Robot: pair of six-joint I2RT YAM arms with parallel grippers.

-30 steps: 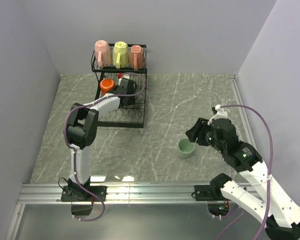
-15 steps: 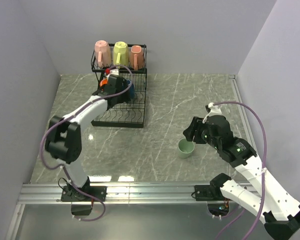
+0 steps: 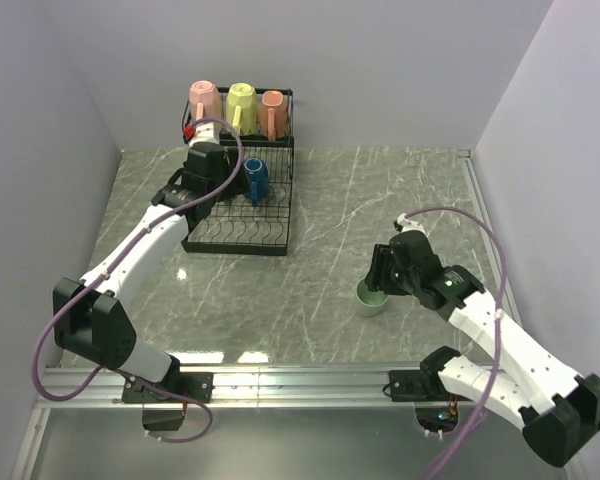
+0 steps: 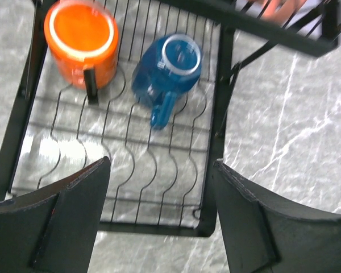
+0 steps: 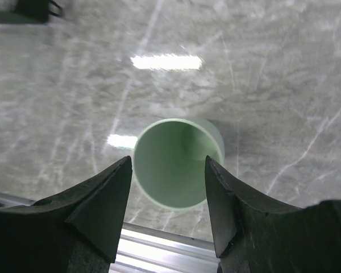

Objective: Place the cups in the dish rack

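Blue ceramic cup (image 4: 169,68) now set in lower tray of black wire dish rack (image 3: 238,243), beside orange ceramic cup (image 4: 82,42). Left fingers (image 4: 74,193) released, drawn back, empty. Right fingers (image 5: 96,193) lowered, spread above handleless pale green cup (image 5: 176,162) on grey marbled worktop (image 3: 380,200), not yet closed. Only this cup judged left to load.

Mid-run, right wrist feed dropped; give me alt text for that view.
A pale green cup stands upright, mouth up, on the grey marble table, framed between the open fingers of the right end effector.
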